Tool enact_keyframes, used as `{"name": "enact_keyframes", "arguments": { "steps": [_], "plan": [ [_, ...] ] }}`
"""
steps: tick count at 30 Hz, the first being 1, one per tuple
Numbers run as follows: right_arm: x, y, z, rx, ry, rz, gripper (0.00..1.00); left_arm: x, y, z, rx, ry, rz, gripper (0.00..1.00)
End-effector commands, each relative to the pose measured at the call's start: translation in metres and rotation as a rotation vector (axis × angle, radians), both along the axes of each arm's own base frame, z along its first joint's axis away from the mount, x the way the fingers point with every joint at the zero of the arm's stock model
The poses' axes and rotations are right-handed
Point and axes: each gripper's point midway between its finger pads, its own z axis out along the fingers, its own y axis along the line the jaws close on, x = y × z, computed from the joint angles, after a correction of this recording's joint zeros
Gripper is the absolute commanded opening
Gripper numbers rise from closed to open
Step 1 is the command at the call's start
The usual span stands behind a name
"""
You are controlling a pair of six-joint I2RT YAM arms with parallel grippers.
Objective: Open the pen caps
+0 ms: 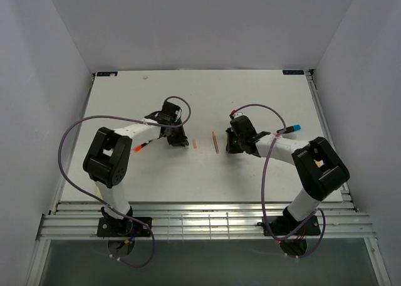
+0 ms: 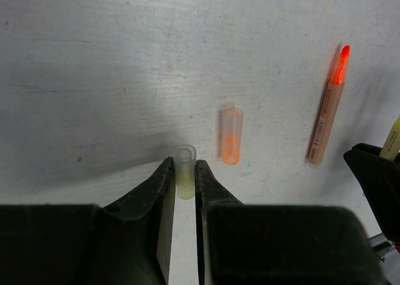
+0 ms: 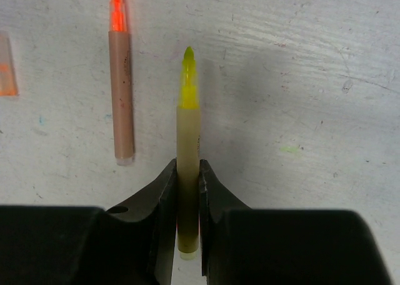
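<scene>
Grips the pale yellow cap point(image 2: 186, 155) in the left tool point(image 2: 184, 179), jaws pressed to both its sides, open mouth pointing away from the wrist. Cannot tell whether it touches the worktop point(image 2: 94, 60).

Clamps the yellow marker barrel point(image 3: 188, 125) in the right tool point(image 3: 186, 172), jaws tight on the rear half, bare tip well forward. Judges this rear grip as chosen to leave the capped end free for the other tool.

Holds cap and barrel apart, one per tool; rates this pen as opened.

Finds an orange cap point(image 2: 231, 135) loose on the worktop, near the uncapped orange marker point(image 2: 326, 110) but not touching it, likely put there to free both tools.

Expects release of cap and barrel as the step due; flags rolling as a slight risk.
</scene>
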Motion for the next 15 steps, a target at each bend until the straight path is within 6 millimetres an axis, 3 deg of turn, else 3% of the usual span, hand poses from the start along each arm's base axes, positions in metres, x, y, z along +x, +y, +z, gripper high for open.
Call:
{"name": "enact_keyframes", "arguments": {
  "steps": [1, 15],
  "plan": [
    [0.016, 0.001, 0.008, -0.008, -0.031, -0.004, 0.09, 0.011, 0.0, 0.002, 0.034, -0.016, -0.011, 0.0],
    [0.025, 0.011, 0.001, 0.029, -0.005, 0.019, 0.16, 0.013, -0.007, -0.013, 0.031, 0.014, -0.023, 0.03]
  ]
}}
